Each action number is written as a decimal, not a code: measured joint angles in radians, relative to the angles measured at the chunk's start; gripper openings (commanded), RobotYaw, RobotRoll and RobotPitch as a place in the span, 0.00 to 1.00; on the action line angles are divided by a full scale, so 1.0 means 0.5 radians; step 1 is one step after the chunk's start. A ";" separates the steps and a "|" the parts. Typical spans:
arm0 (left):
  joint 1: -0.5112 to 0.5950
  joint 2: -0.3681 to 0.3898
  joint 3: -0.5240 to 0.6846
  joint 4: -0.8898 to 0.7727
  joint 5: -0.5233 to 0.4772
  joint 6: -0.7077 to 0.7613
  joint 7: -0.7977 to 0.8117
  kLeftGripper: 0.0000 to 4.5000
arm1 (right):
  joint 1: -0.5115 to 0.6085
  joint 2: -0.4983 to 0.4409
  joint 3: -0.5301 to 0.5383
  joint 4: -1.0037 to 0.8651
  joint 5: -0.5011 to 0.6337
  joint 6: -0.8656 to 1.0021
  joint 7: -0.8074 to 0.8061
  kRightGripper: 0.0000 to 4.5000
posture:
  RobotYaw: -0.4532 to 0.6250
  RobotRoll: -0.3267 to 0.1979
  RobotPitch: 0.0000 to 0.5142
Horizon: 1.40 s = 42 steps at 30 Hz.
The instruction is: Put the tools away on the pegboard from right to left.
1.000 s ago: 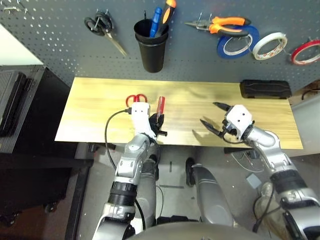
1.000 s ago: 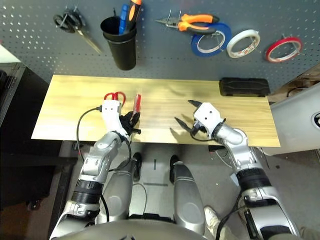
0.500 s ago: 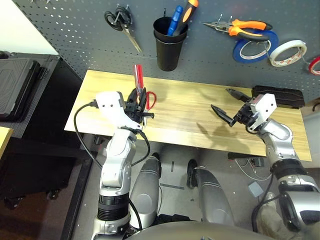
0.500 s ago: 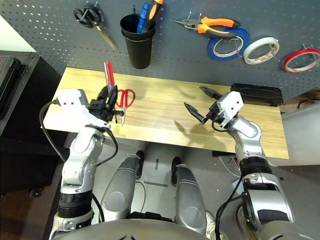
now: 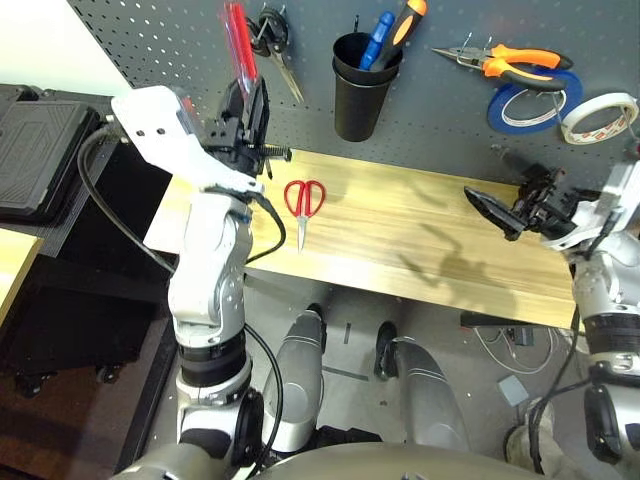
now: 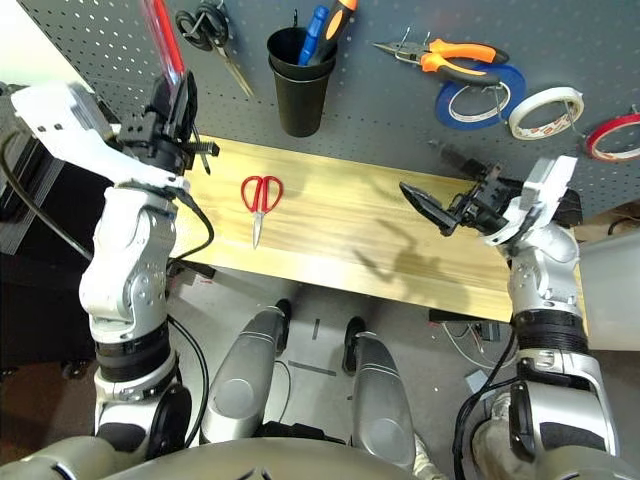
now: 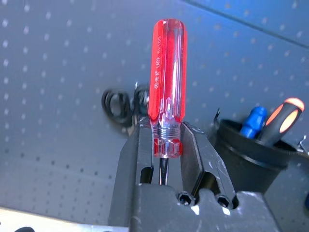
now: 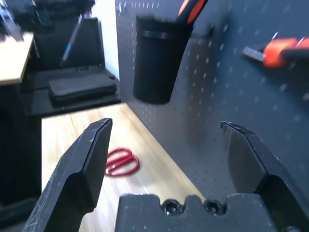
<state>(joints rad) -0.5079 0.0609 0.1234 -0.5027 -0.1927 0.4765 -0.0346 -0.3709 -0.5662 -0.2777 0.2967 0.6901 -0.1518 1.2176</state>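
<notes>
The pegboard [image 5: 150,30] stands behind the worktop [image 5: 400,235]. On it, right of the black cup [image 5: 358,88], hang the orange-handled pliers [image 5: 505,62] and red tape ring [image 6: 612,136]. The left claw [image 7: 164,145], left of the cup, clenches the red-handled screwdriver [image 7: 167,82] upright before the pegboard. The right claw [image 8: 166,145] is released, empty. The red-handled scissors [image 5: 303,200] lie on the worktop below the cup.

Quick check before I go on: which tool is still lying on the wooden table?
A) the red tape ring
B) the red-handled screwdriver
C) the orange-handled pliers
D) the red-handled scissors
D: the red-handled scissors lie flat on the table, while the left gripper holds the red-handled screwdriver up by the pegboard, where the pliers and red tape ring hang.
</notes>
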 measured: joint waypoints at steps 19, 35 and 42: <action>-0.597 0.051 0.076 0.177 -0.117 0.095 0.054 0.18 | -0.168 -0.097 -0.181 -0.033 0.082 0.196 -0.006 1.00 | 0.65 0.62 0.54; -1.073 -0.144 0.085 0.750 -0.136 -0.259 0.112 0.18 | -0.148 0.051 -0.118 -0.188 0.028 0.215 -0.135 1.00 | 0.65 0.62 0.53; -1.221 -0.200 0.076 1.100 -0.134 -0.493 0.092 0.18 | -0.147 0.065 -0.106 -0.194 -0.003 0.214 -0.143 1.00 | 0.64 0.62 0.54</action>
<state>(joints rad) -1.1184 -0.0391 0.1611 0.0475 -0.2597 0.2299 0.0115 -0.4443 -0.5338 -0.3309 0.1997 0.6888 -0.0448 1.1459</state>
